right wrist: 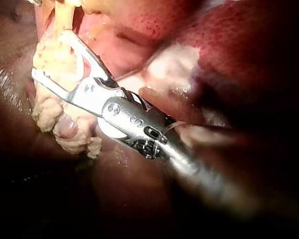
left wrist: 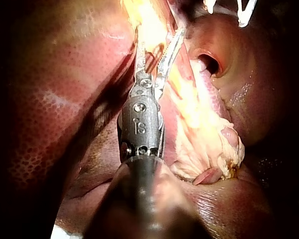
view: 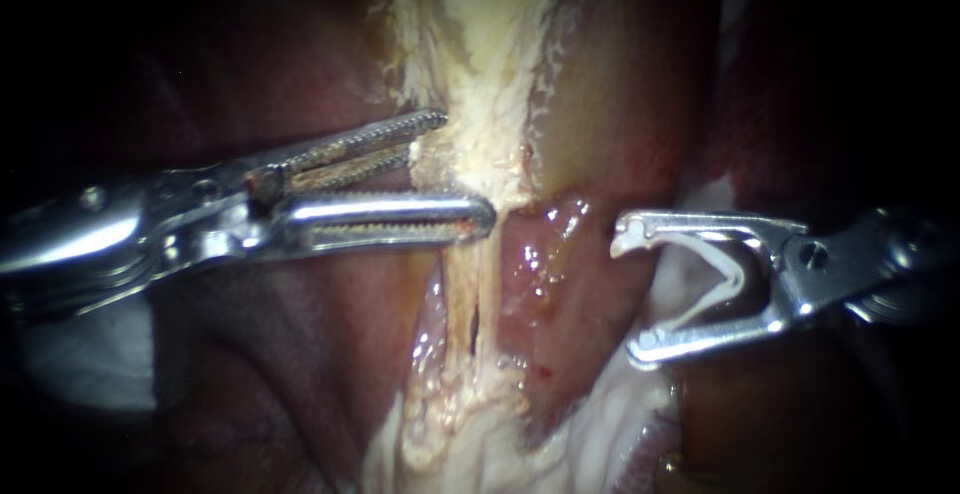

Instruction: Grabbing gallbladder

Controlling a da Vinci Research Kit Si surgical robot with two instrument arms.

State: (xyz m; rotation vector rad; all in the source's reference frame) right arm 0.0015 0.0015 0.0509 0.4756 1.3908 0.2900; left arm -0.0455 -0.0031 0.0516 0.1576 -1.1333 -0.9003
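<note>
The gallbladder (view: 480,64) (as I am reading it, the pale yellowish body filling the upper middle of the endoscope view) is lying with its long axis running top to bottom there. It is tapering downward into thinner pale strands, with the darker liver (left wrist: 55,99) lying alongside. The left instrument (view: 465,165) is coming in crosswise to that axis, nearly square to it, and its serrated jaws are standing open with a clear gap. The upper tip is sitting at the pale edge and the lower tip is reaching across the narrower part, so the tissue is lying between them without being pinched from both sides. The left wrist view is showing the same thing, the two jaws forking apart around the bright band. The right instrument (view: 632,289) is sitting on the opposite side, apart from the pale band, its jaws spread wide yet holding a white clip (view: 738,276) seated between them, so it is not free to grasp. The left instrument is therefore the nearer one, and the grab is looking to depend on closing straight across the narrow part — probably after advancing a little, so both jaws are bearing on tissue rather than slipping off its edge
</note>
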